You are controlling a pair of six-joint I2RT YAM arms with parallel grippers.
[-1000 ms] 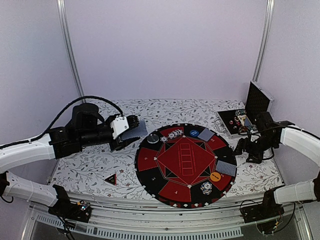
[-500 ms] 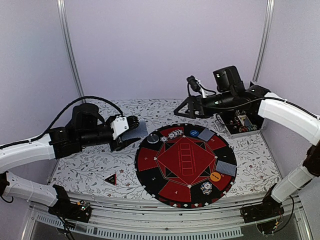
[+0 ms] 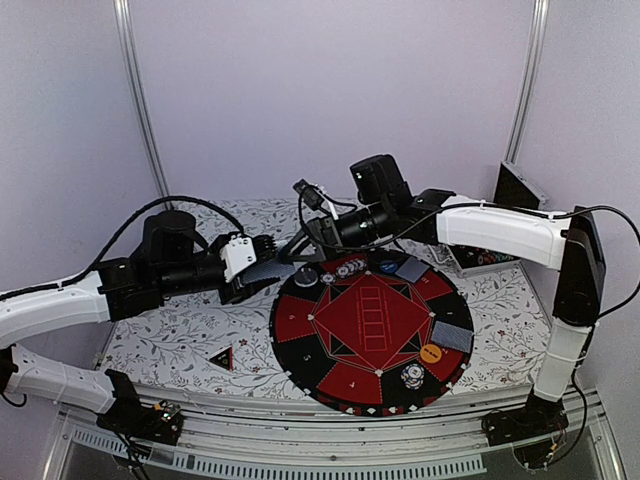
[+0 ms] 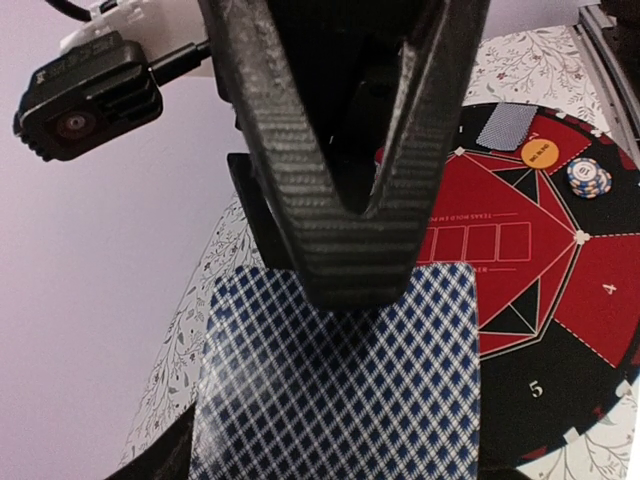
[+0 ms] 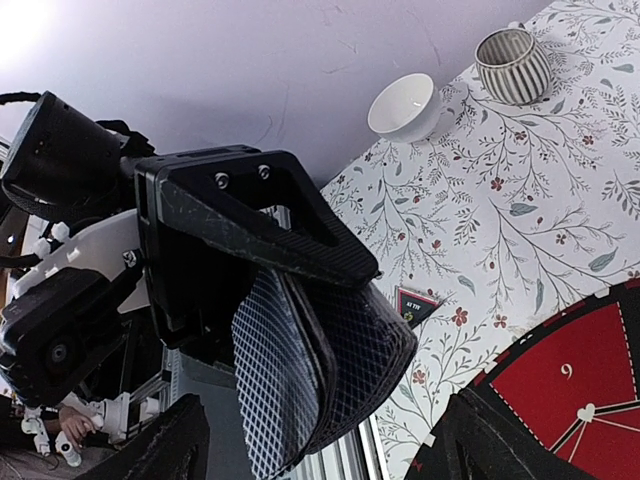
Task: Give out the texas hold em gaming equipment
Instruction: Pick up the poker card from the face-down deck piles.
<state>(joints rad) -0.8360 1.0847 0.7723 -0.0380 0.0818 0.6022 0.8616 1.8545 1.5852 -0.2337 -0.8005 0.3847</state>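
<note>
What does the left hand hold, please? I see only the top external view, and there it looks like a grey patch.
Observer: In the left wrist view, the left hand is clamped on playing cards with blue-and-white diamond backs.
Operator: Is it one card or several?
Observer: Several. The right wrist view shows them edge-on, bowed and splitting into layers.
Operator: Is the right hand ready to take one?
Observer: Its fingers stand wide apart, one on either side of the cards, and hold nothing.
</note>
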